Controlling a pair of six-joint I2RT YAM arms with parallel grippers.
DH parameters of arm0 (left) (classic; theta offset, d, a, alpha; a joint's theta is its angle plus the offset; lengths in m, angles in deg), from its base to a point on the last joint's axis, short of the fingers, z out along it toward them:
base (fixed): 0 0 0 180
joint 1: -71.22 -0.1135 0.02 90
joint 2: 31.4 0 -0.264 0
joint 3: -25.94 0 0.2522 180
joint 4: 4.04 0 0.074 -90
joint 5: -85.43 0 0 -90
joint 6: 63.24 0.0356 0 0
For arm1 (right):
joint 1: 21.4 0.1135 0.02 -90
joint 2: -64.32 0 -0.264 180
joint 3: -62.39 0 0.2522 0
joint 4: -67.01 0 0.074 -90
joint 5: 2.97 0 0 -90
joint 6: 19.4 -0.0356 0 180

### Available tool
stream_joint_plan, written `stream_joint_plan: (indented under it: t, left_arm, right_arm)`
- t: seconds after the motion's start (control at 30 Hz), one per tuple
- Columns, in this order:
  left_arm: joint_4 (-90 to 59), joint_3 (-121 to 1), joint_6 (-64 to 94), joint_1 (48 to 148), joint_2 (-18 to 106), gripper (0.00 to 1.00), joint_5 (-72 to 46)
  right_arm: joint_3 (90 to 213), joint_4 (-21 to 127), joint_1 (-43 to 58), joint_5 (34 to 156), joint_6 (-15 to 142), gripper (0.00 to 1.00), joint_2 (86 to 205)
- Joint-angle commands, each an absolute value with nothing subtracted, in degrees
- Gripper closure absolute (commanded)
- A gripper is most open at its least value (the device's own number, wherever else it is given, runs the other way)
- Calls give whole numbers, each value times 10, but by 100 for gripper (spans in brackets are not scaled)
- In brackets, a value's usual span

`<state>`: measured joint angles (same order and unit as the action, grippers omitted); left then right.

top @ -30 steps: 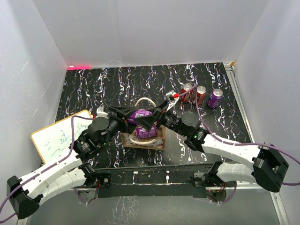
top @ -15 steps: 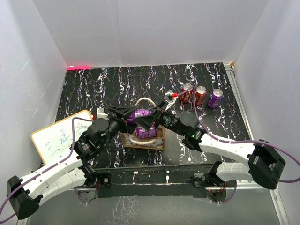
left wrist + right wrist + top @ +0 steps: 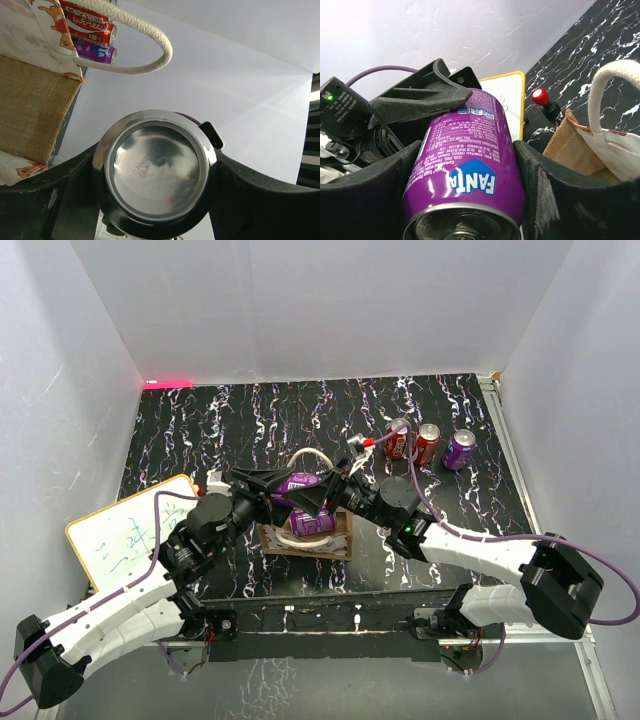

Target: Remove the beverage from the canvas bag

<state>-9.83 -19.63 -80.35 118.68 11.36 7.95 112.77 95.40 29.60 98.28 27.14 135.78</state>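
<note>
Purple Fanta can [image 3: 298,483] held sideways just above the canvas bag [image 3: 300,543], left gripper [image 3: 156,172] and right gripper [image 3: 465,190] both clamped on it from opposite sides, probably mid-handover.

— Where's the purple aluminium Fanta can [image 3: 465,165]?
— Clear of the bag, held lying on its side just above the opening, its silver base [image 3: 157,170] bare.
— And the small tan-brown woven fabric bag with cream rope handles [image 3: 343,540]?
— Upright, mouth open, one handle looped up. A second purple can [image 3: 312,524] lies inside.
</note>
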Motion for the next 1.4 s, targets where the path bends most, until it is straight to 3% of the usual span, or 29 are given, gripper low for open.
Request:
stream_joint_plan:
  t: [0.0, 0.07, 0.13, 0.23, 0.27, 0.6, 0.73, 0.87, 0.97, 1.07, 1.37]
  left_arm:
    - [-30, -217, -793, 1186, 106, 95, 80]
    - [-31, -220, -778, 1187, 110, 79, 77]
    - [-34, -219, -764, 1187, 113, 56, 71]
    - [-51, -217, -725, 1187, 108, 14, 62]
    - [-74, -220, -713, 1187, 104, 5, 60]
    - [-264, -234, -556, 1186, 28, 3, 138]
    - [-328, -271, -459, 1187, 11, 3, 178]
    - [-391, -342, -327, 1187, 24, 3, 214]
    - [-444, -389, -264, 1186, 51, 3, 240]
    - [-488, -424, -238, 1187, 80, 3, 247]
    - [-519, -434, -194, 1187, 130, 3, 154]
  right_arm:
    - [1126, 1001, 298, 987, 271, 39, 1345]
    - [1123, 1001, 298, 976, 270, 49, 1339]
    - [1124, 994, 299, 964, 268, 58, 1333]
    - [1122, 992, 298, 944, 267, 63, 1318]
    - [1122, 989, 297, 936, 269, 64, 1313]
    - [1147, 829, 233, 912, 324, 72, 1222]
    - [1181, 652, 212, 853, 417, 72, 1162]
    - [1250, 429, 210, 716, 511, 71, 1140]
    - [1295, 289, 202, 620, 534, 71, 1169]
    - [1350, 188, 173, 607, 537, 71, 1239]
    - [1479, 111, 4, 788, 585, 70, 1464]
